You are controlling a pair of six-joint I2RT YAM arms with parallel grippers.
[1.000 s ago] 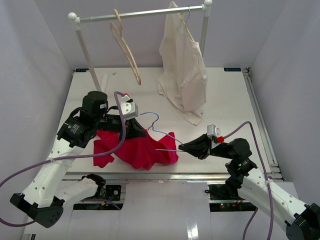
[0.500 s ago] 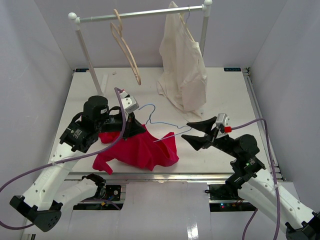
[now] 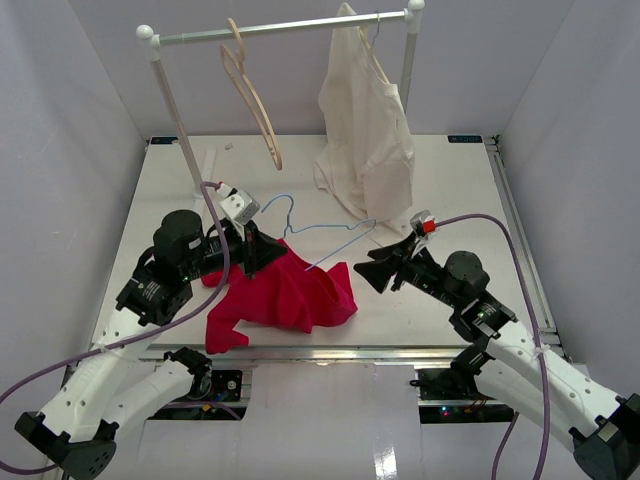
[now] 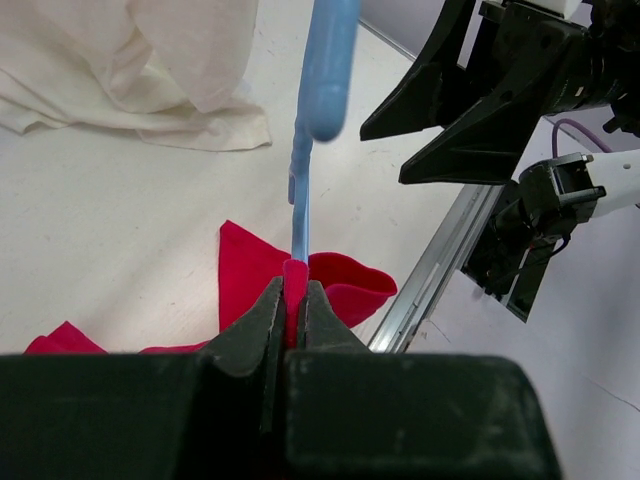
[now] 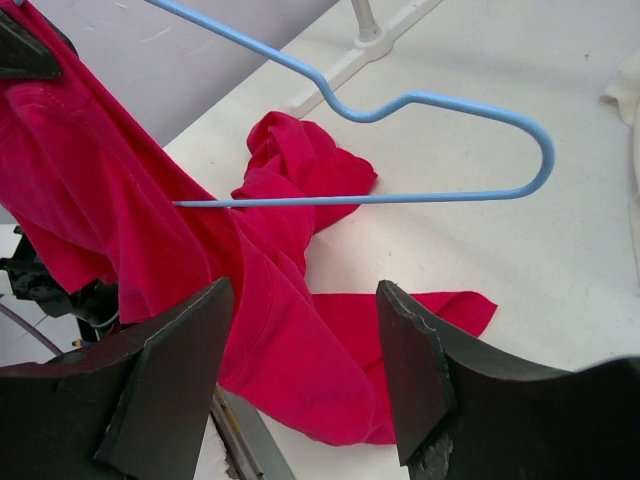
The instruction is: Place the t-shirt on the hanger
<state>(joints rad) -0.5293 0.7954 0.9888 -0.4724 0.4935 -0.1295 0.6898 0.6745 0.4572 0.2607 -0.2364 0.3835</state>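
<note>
Red t-shirt [image 3: 290, 295] and hanger [image 5: 400, 198] are clamped together in the left claw [image 4: 295, 297]. The right claw [image 3: 380, 265], parted, should draw cloth gently over the hanger's free end.

On my feed, the t-shirt [image 3: 290, 295] is a plain, unpatterned crimson red and the hanger [image 5: 350, 199] light blue; the tabletop [image 3: 470, 190] is white. The garment [image 3: 365, 140] reads cream-white, the wooden hanger [image 3: 272, 145] pale tan, the rail [image 3: 280, 28] silver-grey. My left end effector [image 4: 295, 305] and right end effector [image 5: 300, 290] are both matte black.
</note>
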